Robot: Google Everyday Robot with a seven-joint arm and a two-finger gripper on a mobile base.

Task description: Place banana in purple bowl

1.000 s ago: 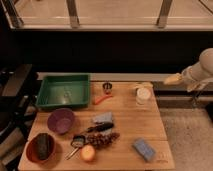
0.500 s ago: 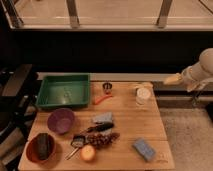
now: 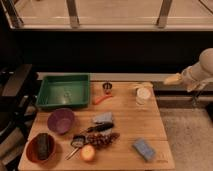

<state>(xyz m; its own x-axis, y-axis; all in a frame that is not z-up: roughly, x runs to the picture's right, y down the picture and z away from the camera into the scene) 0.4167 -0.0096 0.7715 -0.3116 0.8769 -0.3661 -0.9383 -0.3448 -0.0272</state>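
- Gripper (image 3: 172, 79), pale two-finger type on the end of the light grey arm (image 3: 200, 72): hanging off the right side of the light wooden table (image 3: 127, 120), past its far right corner and above the tabletop level.
- Fingers read to me as spread apart, with nothing between them and touching nothing.
- Nearest item to it is a white round cup (image 3: 143, 95) at the table's far right.
- Pale yellow curved banana (image 3: 141, 85) lies along the far edge, just behind that cup. I can't tell if the two touch. It is well apart from the gripper.
- Small dark round can (image 3: 107, 88) stands at the far middle, with a thin orange carrot (image 3: 102, 99) lying just in front of it.
- Green rectangular plastic tray (image 3: 64, 91) fills the far left corner.
- Round plain purple bowl (image 3: 61, 120) sits just in front of the tray, left of centre, upright. I see nothing in it. It is about half the width of the table away from the banana.
- Grey-blue flat packet (image 3: 103, 118) is mid-table, right of the purple bowl.
- Dark bunch of grapes (image 3: 104, 139) lies in front of the packet.
- Round yellow-orange fruit (image 3: 88, 152) is at the near edge, beside the grapes.
- Orange-red bowl (image 3: 29, 152) is at the near left corner with a dark blocky thing (image 3: 44, 145) in it. I can't identify that one.
- Blue rectangular sponge (image 3: 143, 148) lies near the right of the near edge.
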